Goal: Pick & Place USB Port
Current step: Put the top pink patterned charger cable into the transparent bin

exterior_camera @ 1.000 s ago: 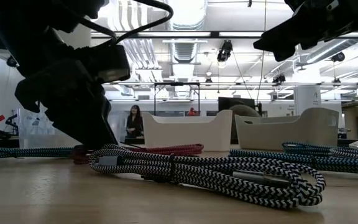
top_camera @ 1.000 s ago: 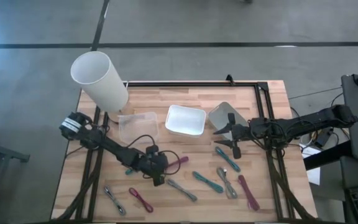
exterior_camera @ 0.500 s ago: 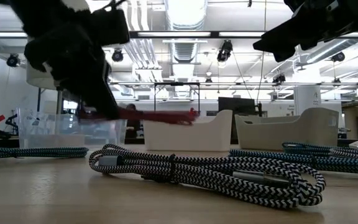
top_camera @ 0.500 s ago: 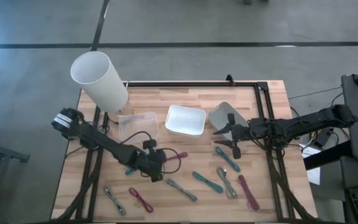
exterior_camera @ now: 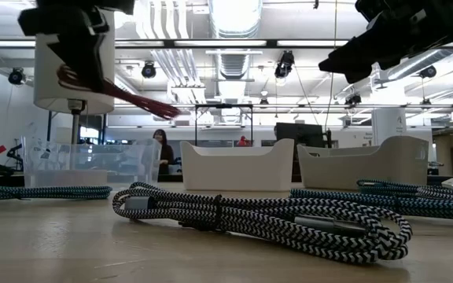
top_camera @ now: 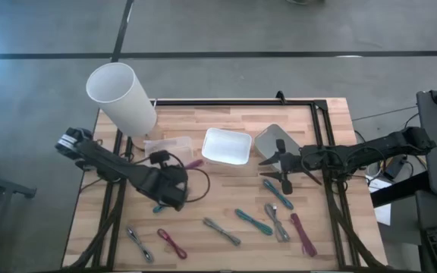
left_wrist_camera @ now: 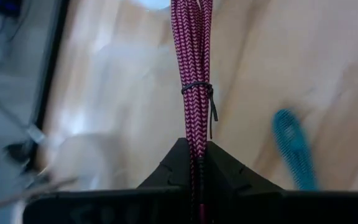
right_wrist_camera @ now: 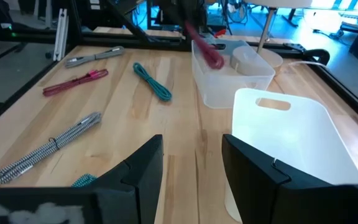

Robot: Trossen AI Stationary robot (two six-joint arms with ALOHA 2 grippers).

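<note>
My left gripper (top_camera: 180, 173) is raised above the table's left half, just near of the clear bin (top_camera: 167, 149), and is shut on a bundled magenta USB cable (top_camera: 195, 162). In the low view the gripper (exterior_camera: 85, 72) hangs high and the cable (exterior_camera: 140, 99) sticks out from it. My right gripper (top_camera: 281, 171) hovers open, holding nothing, near the grey bin (top_camera: 271, 139). Its fingers frame bare wood. My left gripper pinches the magenta cable bundle between its two fingers at one end (left_wrist_camera: 196, 157), below the black tie (left_wrist_camera: 199, 88). The fingers slant downward and lie along the bundle. The bundle is lifted clear of the table, and its free end (exterior_camera: 171, 112) juts out past the fingertips, sloping slightly down.
Several more bundled cables lie on the near half: teal (top_camera: 253, 221), black-and-white (top_camera: 221, 231), red (top_camera: 171, 243), grey (top_camera: 139, 243) and magenta (top_camera: 303, 233). A white bin (top_camera: 226, 145) stands at the middle, a tall white cylinder (top_camera: 121, 95) at the far left corner.
My left gripper has risen from the table with the magenta cable and swung toward the far left, toward the clear bin, tipping as it went. The cable, which lay on the wood a second ago, is now lifted clear.
</note>
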